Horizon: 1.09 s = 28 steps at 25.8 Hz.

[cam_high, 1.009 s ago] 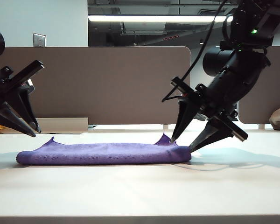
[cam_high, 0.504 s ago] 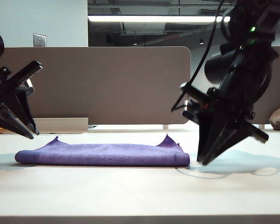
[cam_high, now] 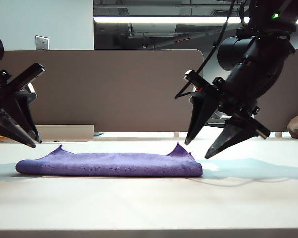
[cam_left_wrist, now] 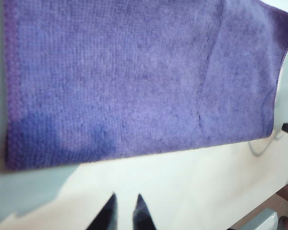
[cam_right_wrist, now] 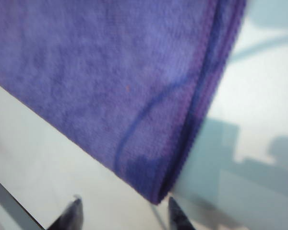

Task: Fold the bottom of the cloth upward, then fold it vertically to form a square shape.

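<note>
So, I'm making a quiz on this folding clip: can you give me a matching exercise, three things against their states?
Things:
1. cloth
2. left gripper
3. right gripper

States:
A. jaws spread wide, above the cloth's right end
B. folded, lying flat on the table
C. jaws nearly together, above the cloth's left end

Pairs: 1-B, 2-C, 3-A

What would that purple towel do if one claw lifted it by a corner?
Probably droop: the cloth lies limp and flat on the table, folded over itself. Its fuzzy pile likely grips rather than slips. It looks light. The open right gripper hovers by its edge; the left gripper hangs apart.
</note>
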Tool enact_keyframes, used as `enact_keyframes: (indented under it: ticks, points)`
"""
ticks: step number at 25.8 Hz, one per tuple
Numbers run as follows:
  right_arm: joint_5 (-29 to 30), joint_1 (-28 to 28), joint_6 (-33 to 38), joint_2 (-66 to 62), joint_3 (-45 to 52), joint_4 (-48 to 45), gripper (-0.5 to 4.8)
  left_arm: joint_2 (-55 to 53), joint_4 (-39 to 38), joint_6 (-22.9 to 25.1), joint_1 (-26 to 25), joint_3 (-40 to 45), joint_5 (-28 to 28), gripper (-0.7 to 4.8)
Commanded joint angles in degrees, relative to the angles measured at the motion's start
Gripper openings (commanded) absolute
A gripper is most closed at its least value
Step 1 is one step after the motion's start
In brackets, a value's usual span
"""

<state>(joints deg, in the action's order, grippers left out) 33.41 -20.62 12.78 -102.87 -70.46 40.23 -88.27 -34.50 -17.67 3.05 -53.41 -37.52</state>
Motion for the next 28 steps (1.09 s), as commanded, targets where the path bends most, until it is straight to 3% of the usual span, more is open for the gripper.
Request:
enact_keyframes:
  ticks: [1,5,9,14,19,20,28]
  points:
    - [1.4,-0.4,1.2,-1.5,-0.2,-1.4,2.25,0.2,-0.2,0.3,0.0,0.0,-0.5,0.48]
    - [1.7,-0.7,1.2,-2.7,-0.2,-1.7,2.21,0.2,-0.1,0.4,0.0,0.0,-0.4,0.48]
    - [1.7,-0.7,1.2,-2.7,-0.2,-2.7,1.36,0.2,-0.2,0.8,0.0,0.0,-0.4,0.48]
    - [3.1,-0.7,2.1,-3.8,-0.2,-4.0,1.34,0.2,-0.2,0.8,0.0,0.0,-0.4,0.48]
    - [4.2,-1.4,2.0,-5.0,-0.2,-4.4,0.38,0.2,-0.9,0.8,0.0,0.0,-0.4,0.48]
    - [3.9,-1.9,2.0,-5.0,-0.3,-4.6,-0.01,0.2,-1.0,1.2,0.0,0.0,-0.4,0.48]
    - [-1.4,-3.3,0.9,-4.9,-3.8,1.2,-0.07,1.4,-0.9,1.2,0.0,0.0,0.5,0.48]
